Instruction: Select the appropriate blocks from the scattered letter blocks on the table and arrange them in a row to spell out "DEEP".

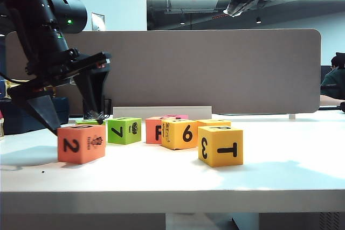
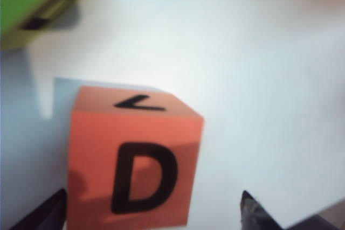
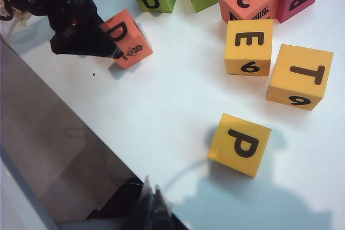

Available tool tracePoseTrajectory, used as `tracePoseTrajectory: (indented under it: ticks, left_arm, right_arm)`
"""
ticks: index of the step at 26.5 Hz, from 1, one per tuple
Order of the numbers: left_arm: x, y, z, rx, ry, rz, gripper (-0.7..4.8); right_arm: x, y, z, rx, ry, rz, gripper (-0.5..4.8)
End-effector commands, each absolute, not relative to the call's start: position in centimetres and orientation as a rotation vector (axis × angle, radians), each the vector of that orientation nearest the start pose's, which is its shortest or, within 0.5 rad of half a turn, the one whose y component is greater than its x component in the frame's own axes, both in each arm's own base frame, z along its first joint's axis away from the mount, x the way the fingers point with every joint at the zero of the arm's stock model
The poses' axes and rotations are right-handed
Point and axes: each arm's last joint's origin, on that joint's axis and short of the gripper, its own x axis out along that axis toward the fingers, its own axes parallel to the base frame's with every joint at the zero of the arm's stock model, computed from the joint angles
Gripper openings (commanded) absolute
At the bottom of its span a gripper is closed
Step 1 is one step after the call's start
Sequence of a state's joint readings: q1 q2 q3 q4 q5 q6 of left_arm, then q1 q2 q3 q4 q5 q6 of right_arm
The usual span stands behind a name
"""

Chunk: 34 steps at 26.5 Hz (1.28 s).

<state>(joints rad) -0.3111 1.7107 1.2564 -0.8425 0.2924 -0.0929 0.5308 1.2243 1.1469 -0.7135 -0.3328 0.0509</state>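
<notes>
left gripper [image 2: 153, 211] spread wide astride salmon D block [image 2: 132, 168], nothing held | right gripper [image 3: 153, 208] pressed together, raised above the table [image 1: 280, 171] | risk: block is nudged askew if one finger [image 2: 40, 214] lands first

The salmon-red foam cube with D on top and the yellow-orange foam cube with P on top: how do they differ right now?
The salmon-red D cube sits directly under the open left tool, whose fingers flank it; the yellow-orange P cube has no tool around it. In the exterior view the D cube shows a 2 and stands far left, while the P cube shows 3 and T, nearest the front. Both rest flat on the white table.
</notes>
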Motion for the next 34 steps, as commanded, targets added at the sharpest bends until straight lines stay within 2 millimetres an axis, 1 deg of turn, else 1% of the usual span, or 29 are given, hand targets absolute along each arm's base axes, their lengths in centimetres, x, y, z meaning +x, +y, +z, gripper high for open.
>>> tracePoseTrajectory:
  ticks: [1, 7, 14, 18, 24, 27, 29, 34]
  left_arm:
    - [31.0, -11.0, 22.1, -0.1, 1.343, -0.467, 4.04]
    - [30.7, -10.9, 22.0, -0.116, 1.38, -0.449, 4.04]
    - [30.6, -11.0, 22.1, -0.148, 1.389, -0.49, 4.04]
    - [30.5, -11.2, 22.2, -0.192, 1.4, -0.545, 4.04]
    - [30.2, -11.0, 22.2, -0.178, 1.438, -0.517, 4.04]
    - [30.0, -10.7, 22.6, -0.127, 1.47, -0.454, 4.04]
    - [30.1, -10.7, 23.4, -0.097, 1.469, -0.457, 4.04]
    - [31.1, -11.0, 25.9, -0.092, 1.377, -0.481, 4.04]
  right_arm:
    - [20.8, 13.3, 32.8, -0.037, 0.805, 0.8, -0.01]
    - [20.8, 13.3, 32.8, -0.037, 0.805, 0.8, -0.01]
    - [20.9, 13.3, 32.8, -0.036, 0.801, 0.8, -0.01]
    - [20.9, 13.4, 32.9, -0.036, 0.793, 0.802, -0.01]
    - [20.9, 13.4, 32.9, -0.036, 0.793, 0.801, -0.01]
    - [20.9, 13.4, 32.9, -0.036, 0.793, 0.802, -0.01]
    - [20.9, 13.4, 32.9, -0.036, 0.792, 0.802, -0.01]
    - [20.9, 13.4, 32.9, -0.035, 0.789, 0.801, -0.01]
